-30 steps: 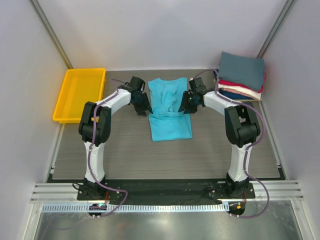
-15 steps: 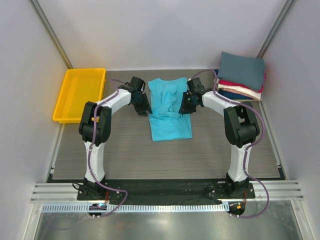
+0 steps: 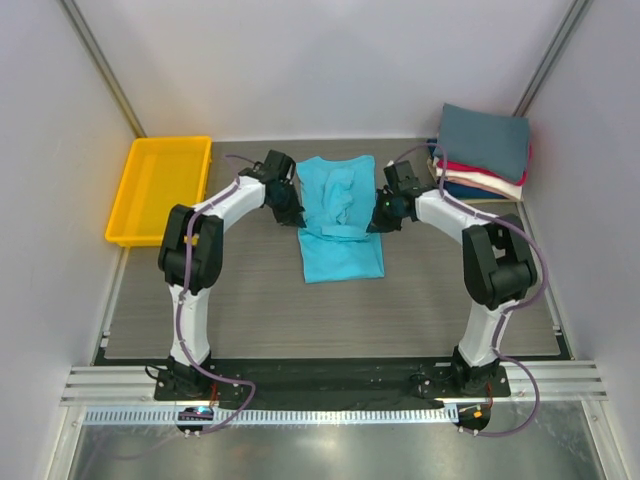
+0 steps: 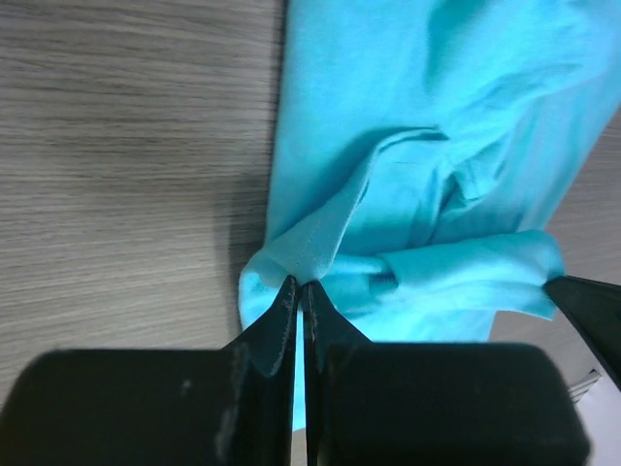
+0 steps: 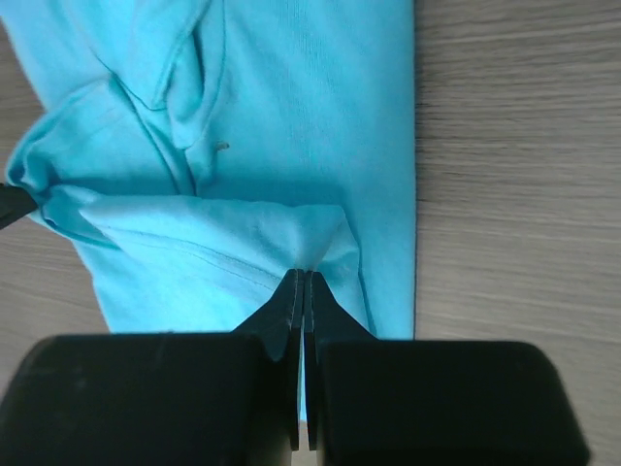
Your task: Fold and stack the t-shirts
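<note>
The turquoise t-shirt [image 3: 338,215] lies lengthwise on the table's middle, its upper half bunched into folds. My left gripper [image 3: 291,214] is shut on the shirt's left edge; in the left wrist view the gripper [image 4: 299,285] pinches a raised cloth fold [image 4: 320,243]. My right gripper [image 3: 380,217] is shut on the shirt's right edge; in the right wrist view the gripper [image 5: 305,274] pinches a lifted fold [image 5: 310,233]. A stack of folded shirts [image 3: 482,150] sits at the back right, slate-grey on top, red, cream and navy below.
A yellow plastic tray [image 3: 160,187] stands at the back left. Grey wood-grain table [image 3: 250,300] shows in front of the shirt. White walls close in on both sides and behind.
My right gripper has shifted a little to the right, drawing the shirt's right edge outward. My left gripper stays at the left edge.
</note>
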